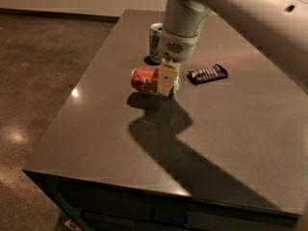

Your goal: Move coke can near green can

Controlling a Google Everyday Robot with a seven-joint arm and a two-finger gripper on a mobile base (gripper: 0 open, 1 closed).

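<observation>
- One coke can (146,79) lies on its side in the pincer (168,81), its red body sticking out from the pincer toward the picture's left.
- The pincer is pinching the coke can at its right end; one cream finger (166,79) crosses the near face of the can.
- The coke can hangs above the worktop (236,129); its shadow lies right below it.
- One green can (155,42) stands upright just behind the pincer, toward the far edge, partly hidden by the wrist. The two cans are near each other, and I cannot tell if they touch.
- One flat black wrapper (207,73) lies just beside the pincer on the picture's right, apart from both cans.
- One white arm (231,6) reaches in from the upper right and drops down to the pincer.
- The arm's long dark shadow (168,134) runs from under the pincer toward the near edge of the worktop.
- A brown, shiny floor (38,81) lies left of the worktop.
</observation>
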